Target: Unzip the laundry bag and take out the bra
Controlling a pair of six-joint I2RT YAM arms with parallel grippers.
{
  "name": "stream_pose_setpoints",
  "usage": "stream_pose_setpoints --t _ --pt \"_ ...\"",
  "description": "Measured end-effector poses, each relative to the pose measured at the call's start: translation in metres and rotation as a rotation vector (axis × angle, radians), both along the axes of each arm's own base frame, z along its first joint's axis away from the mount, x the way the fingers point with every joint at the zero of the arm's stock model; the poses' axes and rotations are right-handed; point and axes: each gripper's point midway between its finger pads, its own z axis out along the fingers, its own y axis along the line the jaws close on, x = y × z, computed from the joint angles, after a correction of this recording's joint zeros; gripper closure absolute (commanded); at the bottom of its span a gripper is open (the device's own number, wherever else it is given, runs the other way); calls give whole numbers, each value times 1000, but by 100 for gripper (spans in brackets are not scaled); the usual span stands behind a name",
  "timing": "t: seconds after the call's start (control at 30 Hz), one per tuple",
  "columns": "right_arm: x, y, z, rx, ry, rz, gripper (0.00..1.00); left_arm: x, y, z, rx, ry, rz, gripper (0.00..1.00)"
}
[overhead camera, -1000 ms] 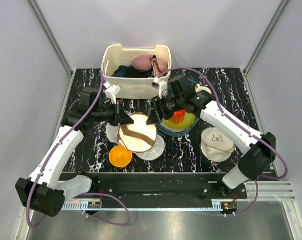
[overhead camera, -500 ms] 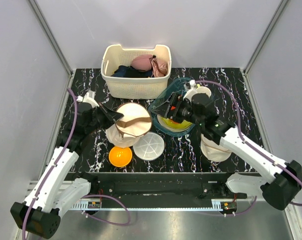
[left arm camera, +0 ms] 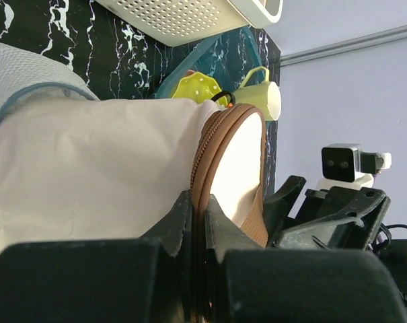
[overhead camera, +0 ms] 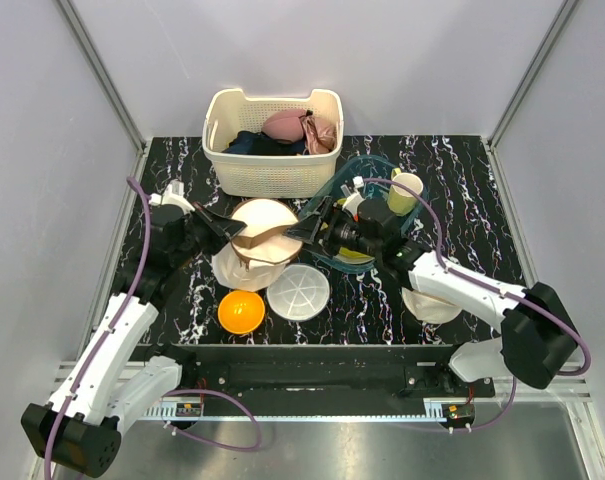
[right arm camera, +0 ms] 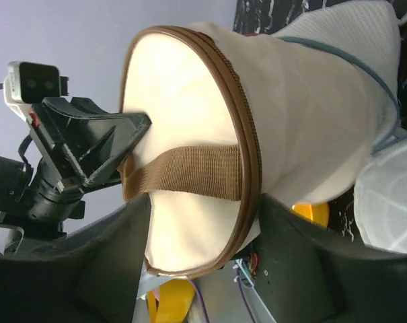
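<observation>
Right gripper has swung off the teal bowl and come in against the right side of the laundry bag, while the bag has barely shifted since half a second ago. The bag sits mid-table just in front of the white basket, held upright over a white mesh bag, with its strapped flat face turned up. Left gripper is clamped tight on the brown zipper band at the bag's left edge, as the left wrist view shows clearly. The right fingers are spread wide, one on either side of the bag's rim. Whether they actually touch the fabric is hard to say from this angle. An orange bowl and a white mesh dome lie just in front of the bag.
</observation>
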Motion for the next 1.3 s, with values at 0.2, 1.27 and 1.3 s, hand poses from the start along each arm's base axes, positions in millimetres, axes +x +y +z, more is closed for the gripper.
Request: stream_pose_setpoints --t 0.2,1.27,1.3 --pt "7 8 8 64 8 -11 100 3 3 6 -10 -21 22 100" --pt "40 -68 39 131 59 222 100 -85 -72 12 312 -338 -815 32" --pt "40 -68 40 137 62 221 100 -86 -74 11 306 -337 -827 32"
